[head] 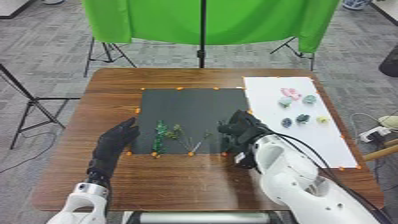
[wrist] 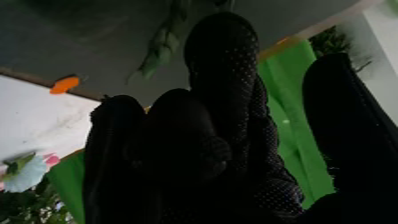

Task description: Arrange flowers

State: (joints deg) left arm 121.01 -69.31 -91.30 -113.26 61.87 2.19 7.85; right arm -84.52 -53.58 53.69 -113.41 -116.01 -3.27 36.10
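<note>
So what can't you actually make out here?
- Head view: whether the right robot hand grips anything; its own back hides its underside.
- Head view: what kinds of flowers lie on the white sheet; too small.
- Right wrist view: the rest of the green sprig; cut off by the picture's edge.

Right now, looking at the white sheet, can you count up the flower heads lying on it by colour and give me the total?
Pink flower head: 1
Yellow flower head: 1
Blue-to-green flower heads: 4
Total: 6
</note>
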